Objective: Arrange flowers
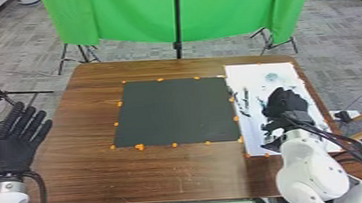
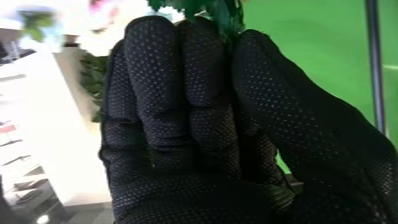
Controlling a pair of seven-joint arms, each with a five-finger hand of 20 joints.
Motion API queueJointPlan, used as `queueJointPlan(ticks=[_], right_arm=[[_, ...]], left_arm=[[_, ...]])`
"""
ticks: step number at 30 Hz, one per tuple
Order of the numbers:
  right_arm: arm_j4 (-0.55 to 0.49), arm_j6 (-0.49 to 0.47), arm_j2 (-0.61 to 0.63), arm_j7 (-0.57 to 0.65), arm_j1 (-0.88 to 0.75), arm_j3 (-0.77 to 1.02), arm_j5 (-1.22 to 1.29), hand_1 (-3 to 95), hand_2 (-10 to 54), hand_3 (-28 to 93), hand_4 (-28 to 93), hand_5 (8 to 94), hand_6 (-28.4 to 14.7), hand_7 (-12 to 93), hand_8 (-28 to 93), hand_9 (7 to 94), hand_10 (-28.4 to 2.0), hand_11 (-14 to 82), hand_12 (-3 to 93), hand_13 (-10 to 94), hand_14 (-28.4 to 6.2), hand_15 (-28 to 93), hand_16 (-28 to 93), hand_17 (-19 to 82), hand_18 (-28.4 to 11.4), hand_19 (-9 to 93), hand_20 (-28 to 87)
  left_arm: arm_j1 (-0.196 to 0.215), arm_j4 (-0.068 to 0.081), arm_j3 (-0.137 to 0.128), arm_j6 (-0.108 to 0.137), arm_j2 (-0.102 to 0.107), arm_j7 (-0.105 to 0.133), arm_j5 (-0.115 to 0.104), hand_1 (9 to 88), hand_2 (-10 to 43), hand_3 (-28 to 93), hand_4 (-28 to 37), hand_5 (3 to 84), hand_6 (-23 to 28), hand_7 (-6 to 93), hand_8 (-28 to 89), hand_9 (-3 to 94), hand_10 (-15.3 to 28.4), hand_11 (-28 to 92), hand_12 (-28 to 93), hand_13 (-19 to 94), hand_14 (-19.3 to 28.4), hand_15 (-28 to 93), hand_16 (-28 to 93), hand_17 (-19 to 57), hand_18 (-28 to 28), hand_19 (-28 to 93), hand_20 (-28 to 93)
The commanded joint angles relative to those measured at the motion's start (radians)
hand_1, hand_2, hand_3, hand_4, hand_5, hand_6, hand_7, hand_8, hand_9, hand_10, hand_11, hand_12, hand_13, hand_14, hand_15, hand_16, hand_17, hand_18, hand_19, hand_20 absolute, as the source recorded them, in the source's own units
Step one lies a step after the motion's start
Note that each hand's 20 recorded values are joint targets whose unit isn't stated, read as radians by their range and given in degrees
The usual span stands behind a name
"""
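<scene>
Above the white sheet (image 1: 245,73), I have the right hand (image 1: 287,104) with its fingers curled closed, the thumb close alongside — green foliage (image 2: 215,11) sits at the fingertips, though I can't tell whether it's gripped. If it's only leaning there, moving could let it slip or twist; squeezing hard might crush leaves. The left hand (image 1: 11,148) lies open, fingers spread.

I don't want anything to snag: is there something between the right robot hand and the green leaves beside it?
Nothing visible: in the right wrist view, the green leaves come right up to the outline of the right robot hand, with no object between.
</scene>
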Motion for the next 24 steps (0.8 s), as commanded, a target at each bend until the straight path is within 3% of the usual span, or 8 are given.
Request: queueJointPlan(ticks=[1,3,6,15,18,20,24], right_arm=[[0.030,0.018,-0.062,0.007,0.169,-0.090,-0.005,55.3,-9.5,78,-16,82.3,-1.4,31,24,90.1,-10.7,13.8,47.9,78,-7.1,38,44,30,-25.2,69,25],[0.046,0.023,-0.084,0.000,0.207,-0.122,-0.008,55.2,-9.5,78,-16,82.3,-1.4,31,24,90.1,-10.7,14.1,48.2,78,-7.0,39,44,30,-25.2,69,25],[0.070,0.017,-0.114,-0.010,0.260,-0.172,-0.003,55.2,-9.5,78,-16,82.3,-1.5,31,24,90.0,-10.7,14.3,48.3,78,-7.2,39,44,30,-25.2,68,25],[0.159,-0.018,-0.232,-0.025,0.399,-0.299,0.097,54.8,-9.5,78,-16,82.2,-1.6,31,24,89.9,-10.9,14.9,48.4,78,-7.4,41,44,30,-25.4,68,25],[0.171,0.004,-0.279,0.006,0.415,-0.298,0.189,54.3,-9.5,79,-15,81.8,-1.4,32,24,89.6,-11.1,15.1,48.5,77,-7.4,41,44,29,-25.4,68,25],[0.201,0.003,-0.301,-0.001,0.427,-0.316,0.174,53.7,-9.5,79,-15,81.5,-1.4,32,25,89.3,-11.1,15.3,48.4,77,-7.6,41,43,29,-25.5,68,24],[0.257,0.001,-0.357,0.019,0.457,-0.351,0.184,52.8,-9.5,80,-13,80.3,-1.5,34,25,88.5,-11.3,16.1,48.3,76,-7.8,42,43,29,-25.9,68,24]], left_arm=[[0.076,-0.020,-0.033,0.016,-0.002,0.021,-0.035,23.1,13.8,74,-28.3,43.0,8.1,10.3,-8,35.4,15.2,21,10,26,14.6,30,-6,-3.5,12.8,28,12],[0.080,-0.021,-0.039,0.016,0.004,0.025,-0.047,23.1,13.8,74,-28.3,43.0,8.1,10.3,-8,35.4,15.2,21,9,26,14.7,30,-6,-3.6,12.8,28,12],[0.085,-0.024,-0.045,0.018,0.007,0.027,-0.041,23.0,13.8,74,-28.3,43.0,8.1,10.3,-8,35.4,15.2,21,10,26,14.6,30,-6,-3.5,12.7,28,12],[0.099,-0.029,-0.045,0.019,0.010,0.028,-0.056,23.1,13.7,74,-28.3,43.1,8.1,10.2,-8,35.5,15.3,21,10,26,14.7,30,-6,-3.5,12.8,28,12],[0.096,-0.009,-0.033,0.026,0.003,0.026,-0.054,23.1,13.7,74,-28.3,43.0,8.1,10.2,-8,35.4,15.2,21,10,26,14.7,30,-6,-3.5,12.8,28,12],[0.106,-0.003,-0.031,0.034,-0.005,0.027,-0.086,23.1,13.7,74,-28.3,43.0,8.1,10.2,-8,35.4,15.2,21,10,26,14.7,30,-6,-3.5,12.8,28,12],[0.122,-0.005,-0.041,0.032,-0.003,0.032,-0.081,23.1,13.7,74,-28.3,42.9,8.1,10.1,-8,35.5,15.2,21,10,26,14.6,30,-6,-3.5,12.8,28,12]])
